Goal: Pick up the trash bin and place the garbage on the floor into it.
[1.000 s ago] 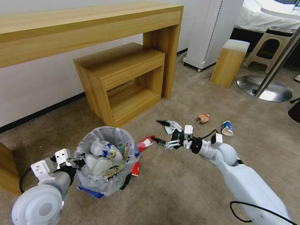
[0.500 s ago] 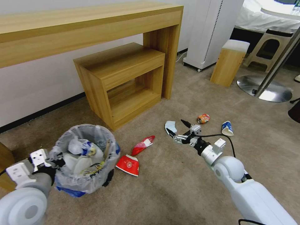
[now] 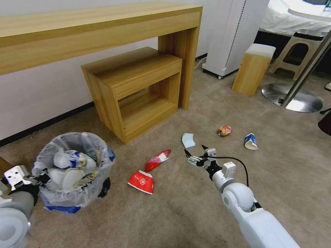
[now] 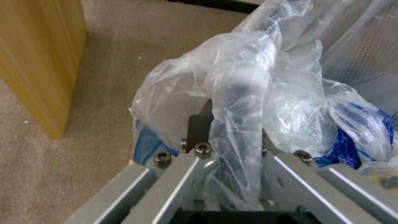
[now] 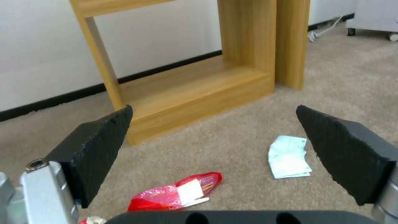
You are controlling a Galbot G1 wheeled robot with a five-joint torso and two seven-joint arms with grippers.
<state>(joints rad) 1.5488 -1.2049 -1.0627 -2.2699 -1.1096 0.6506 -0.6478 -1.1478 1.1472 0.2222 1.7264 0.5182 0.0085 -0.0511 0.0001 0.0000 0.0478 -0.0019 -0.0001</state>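
The trash bin (image 3: 74, 168) is seen at the near left of the floor (image 3: 193, 206), lined w/ a crinkly clear bag w/ blue patches at its edge, and already packed w/ white and mixed litter up to approx. the rim. It is held at its near-left rim by the left gripper (image 3: 38, 179); in the left wrist view the left gripper (image 4: 232, 161) is clamped on the rim w/ bag plastic bunched between its jaws. Whether the bin is resting on the carpet or lifted off it can't be told. The right gripper (image 3: 196, 154) is held out over the carpet at centre, jaws spread wide, nothing between them; in the right wrist view its two black pads (image 5: 99, 146) are set well apart, w/ carpet seen in the gap. Garbage is scattered on the floor: a blue tissue (image 3: 188, 140) just beyond the right gripper, a red wrapper (image 3: 158, 160) to the gripper's left, a red-and-white paper container (image 3: 141, 181) nearer and left of that, a crushed orange can (image 3: 224, 130) farther to the right, and a blue-white paper cup (image 3: 251, 141) on its side right of the can. A wooden desk (image 3: 103, 31) w/ a low wooden shelf unit (image 3: 138, 86) under it is seen at the far side, against the wall.
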